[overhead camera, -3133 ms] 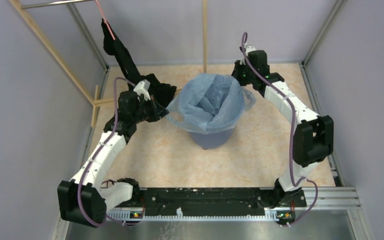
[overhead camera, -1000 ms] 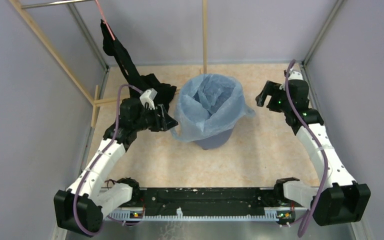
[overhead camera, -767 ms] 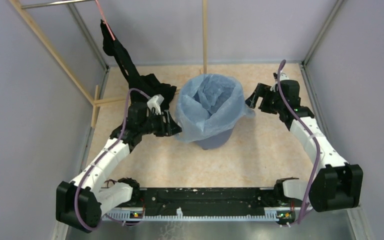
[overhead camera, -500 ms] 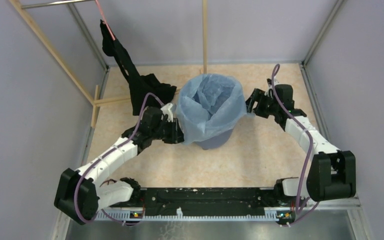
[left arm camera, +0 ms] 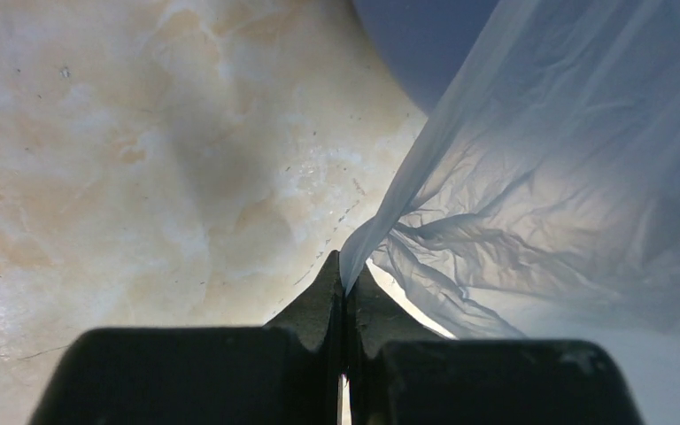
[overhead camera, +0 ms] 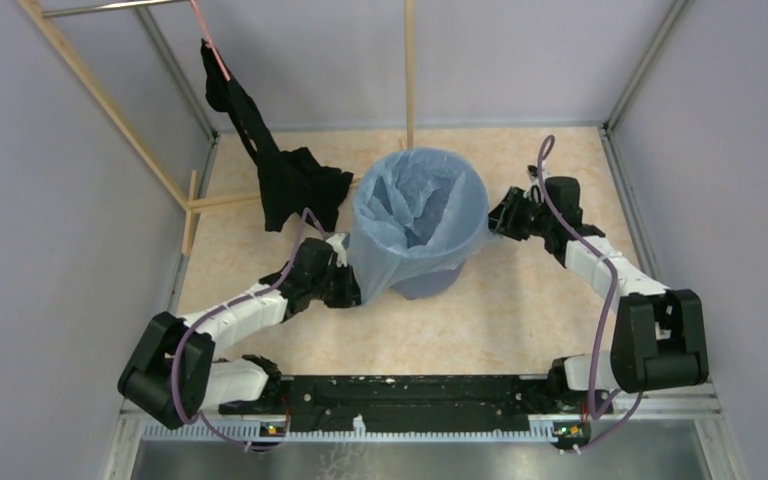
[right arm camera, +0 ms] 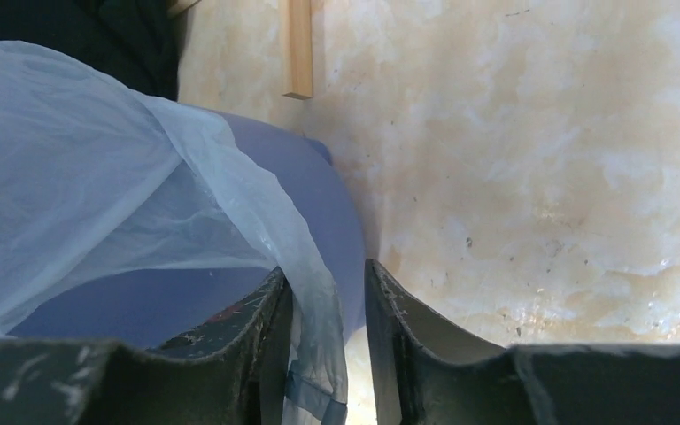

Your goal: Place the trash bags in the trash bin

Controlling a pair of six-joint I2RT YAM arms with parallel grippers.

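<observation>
The blue trash bin [overhead camera: 430, 283] stands mid-floor with the pale-blue trash bag [overhead camera: 400, 250] lining it, the film draped over its rim and down its sides. My left gripper [overhead camera: 345, 285] is low at the bin's left side. In the left wrist view it [left arm camera: 346, 276] is shut on a pinched edge of the bag [left arm camera: 567, 177], pulled taut beside the bin [left arm camera: 425, 44]. My right gripper [overhead camera: 500, 220] is at the bin's right side. In the right wrist view it [right arm camera: 326, 283] is open, with a hanging fold of the bag [right arm camera: 97, 159] between its fingers, against the bin wall [right arm camera: 319, 204].
A black cloth garment [overhead camera: 295, 185] hangs from a pink line at the back left and lies on the floor left of the bin. A wooden stick [overhead camera: 409, 70] stands behind the bin and also shows in the right wrist view [right arm camera: 298, 49]. Walls enclose the floor.
Both arms have come in and down to the bin. The left gripper has drawn the bag's left edge down the bin's side. The right gripper has reached the bag's right edge.
</observation>
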